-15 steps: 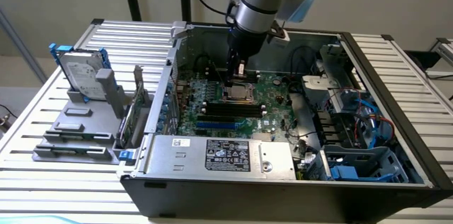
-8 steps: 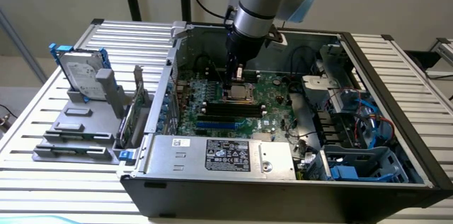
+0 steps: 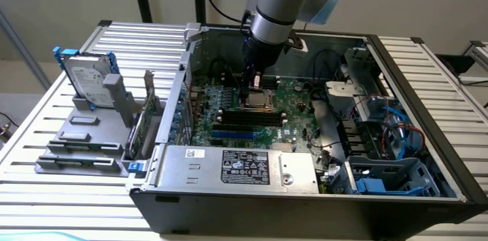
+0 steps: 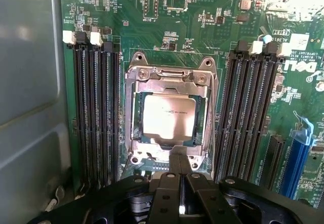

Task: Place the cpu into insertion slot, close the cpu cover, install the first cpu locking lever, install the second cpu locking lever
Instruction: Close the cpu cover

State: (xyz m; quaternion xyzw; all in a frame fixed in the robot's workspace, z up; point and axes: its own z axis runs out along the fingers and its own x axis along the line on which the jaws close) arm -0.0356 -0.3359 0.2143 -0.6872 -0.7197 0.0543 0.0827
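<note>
One cpu (image 4: 168, 116) lies flat in the slot (image 4: 138, 127), framed by the cover (image 4: 172, 77). The gripper (image 4: 179, 165) is clenched on nothing, its tips at the cover's edge. The chip looks light, stiff and fragile, so its edges are the safest hold.

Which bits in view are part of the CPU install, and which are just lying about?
Job: cpu; cpu cover lying over it; gripper, shut, by the cover's edge.
Lying about: memory slots; hard drive; power supply; blue expansion slot.
</note>
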